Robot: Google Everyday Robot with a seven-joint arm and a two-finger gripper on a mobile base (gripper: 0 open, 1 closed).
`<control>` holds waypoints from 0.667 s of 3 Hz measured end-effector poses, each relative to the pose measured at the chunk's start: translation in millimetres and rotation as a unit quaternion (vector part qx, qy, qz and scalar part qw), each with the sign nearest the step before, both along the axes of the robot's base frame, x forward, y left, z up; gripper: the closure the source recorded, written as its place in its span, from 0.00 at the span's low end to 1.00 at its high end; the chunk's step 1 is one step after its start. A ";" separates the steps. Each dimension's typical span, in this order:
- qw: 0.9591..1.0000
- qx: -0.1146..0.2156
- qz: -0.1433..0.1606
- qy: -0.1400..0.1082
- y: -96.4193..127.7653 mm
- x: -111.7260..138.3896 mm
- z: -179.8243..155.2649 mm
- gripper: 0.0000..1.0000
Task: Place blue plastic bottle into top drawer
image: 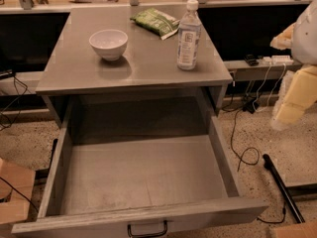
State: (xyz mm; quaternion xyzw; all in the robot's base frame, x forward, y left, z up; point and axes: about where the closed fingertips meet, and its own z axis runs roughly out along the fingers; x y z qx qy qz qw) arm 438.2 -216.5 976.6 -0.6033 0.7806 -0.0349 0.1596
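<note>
The blue plastic bottle [188,35] stands upright on the right side of the grey cabinet top [148,66]; it is clear, with a white cap and a pale label. The top drawer [141,177] is pulled wide open below, its grey interior bare, with a dark handle [147,229] on the front panel. My gripper [297,90] shows as a blurred white and yellowish shape at the right edge of the view. It is off to the right of the cabinet, apart from the bottle and holding nothing that I can see.
A white bowl [108,43] sits at the left of the cabinet top. A green snack packet [156,22] lies behind, close to the bottle. Cables [242,133] and a dark bar [282,187] lie on the floor to the right. A wooden piece [15,192] is at the left.
</note>
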 end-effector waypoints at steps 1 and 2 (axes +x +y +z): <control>1.000 0.000 0.000 -0.001 0.2 0.3 0.4 0.00; 1.000 0.019 0.012 0.001 9.4 19.7 -2.0 0.00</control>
